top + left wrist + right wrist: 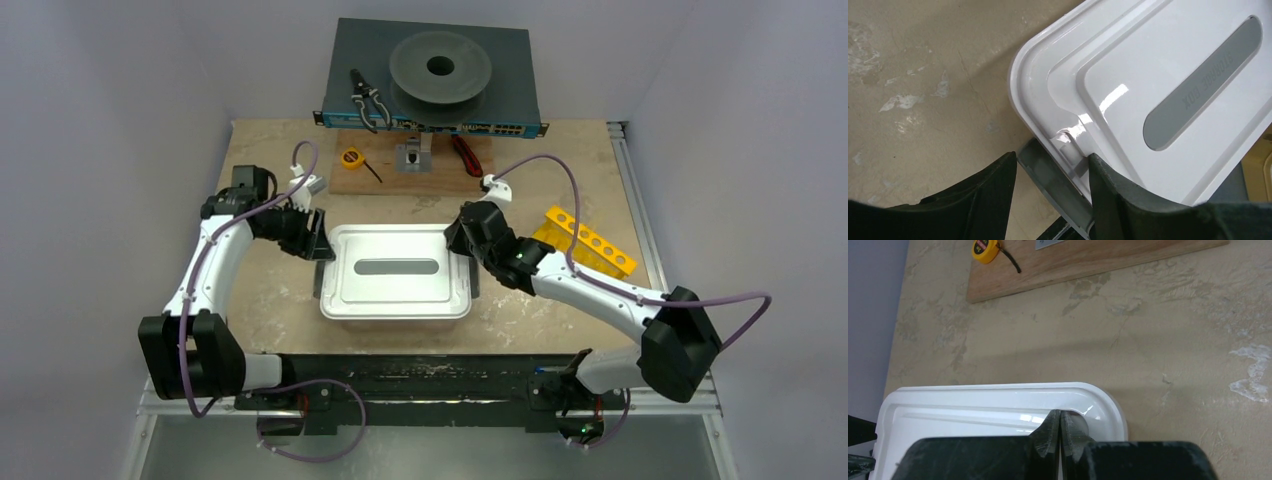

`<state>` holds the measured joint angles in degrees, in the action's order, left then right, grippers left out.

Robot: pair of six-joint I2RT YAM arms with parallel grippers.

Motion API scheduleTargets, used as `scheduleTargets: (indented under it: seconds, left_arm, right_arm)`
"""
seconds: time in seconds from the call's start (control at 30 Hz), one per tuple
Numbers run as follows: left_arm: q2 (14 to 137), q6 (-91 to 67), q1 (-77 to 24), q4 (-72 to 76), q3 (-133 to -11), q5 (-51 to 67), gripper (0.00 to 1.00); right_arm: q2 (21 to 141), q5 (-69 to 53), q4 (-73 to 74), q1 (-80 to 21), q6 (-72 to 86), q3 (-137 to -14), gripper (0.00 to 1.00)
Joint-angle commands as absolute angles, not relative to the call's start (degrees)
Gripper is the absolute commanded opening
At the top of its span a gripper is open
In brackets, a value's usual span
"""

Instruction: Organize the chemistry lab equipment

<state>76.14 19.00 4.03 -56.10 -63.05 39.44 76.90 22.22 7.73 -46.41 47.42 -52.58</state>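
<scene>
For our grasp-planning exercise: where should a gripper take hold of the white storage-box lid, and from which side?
Likely the thin rim at a short end of the lid, coming in from the side. The top is broad, flat and glossy, giving jaws nothing to close on; the rim projects outward. The left gripper straddles the grey latch there, jaws open.

We take the storage box (395, 272) as our landmark. Just behind it lies a board (450, 182) bearing the tape measure (351, 157) (toward the left end). Farther behind the box sits a flat case (500, 60) with a spool (440, 68) and pliers (368, 100) on top. Right of the box lies a holed rack (590, 242). The left gripper (318, 240) meets the box's far left corner, the right gripper (455, 240) its far right corner.
</scene>
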Motion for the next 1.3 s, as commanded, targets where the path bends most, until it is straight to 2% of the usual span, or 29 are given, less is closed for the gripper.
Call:
scheduleTargets:
  seconds: [0.0,0.13,0.33,0.53,0.7,0.8,1.03,1.27]
  left_arm:
    - [78.0,16.4,1.4,-47.9,-64.2,32.5,0.50]
    - [79.3,14.5,0.5,-44.8,-65.8,29.2,0.50]
    - [78.8,12.5,0.5,-47.1,-68.9,31.9,0.62]
    - [72.9,13.8,0.5,-51.0,-65.8,31.9,0.73]
    - [69.8,13.8,0.5,-54.4,-63.3,29.2,0.91]
    - [70.3,14.4,1.6,-56.5,-61.9,33.1,1.00]
    - [77.1,12.4,7.6,-56.9,-60.3,44.7,1.00]
    - [74.5,10.7,7.6,-55.1,-57.4,50.7,1.00]
  right_arm:
    - [81.0,23.7,14.5,-45.3,45.2,-51.9,0.00]
    - [82.0,26.0,15.0,-44.0,46.1,-52.4,0.00]
    - [79.8,28.3,15.4,-43.8,46.6,-52.4,0.00]
    - [74.5,25.1,12.2,-44.1,45.2,-50.2,0.00]
    - [72.4,23.7,12.7,-44.7,45.9,-50.4,0.00]
    - [71.3,23.9,12.8,-45.1,46.5,-50.0,0.00]
    - [70.1,27.1,12.9,-50.4,45.3,-51.1,0.01]
    - [71.4,27.8,13.2,-52.7,47.6,-50.6,0.01]
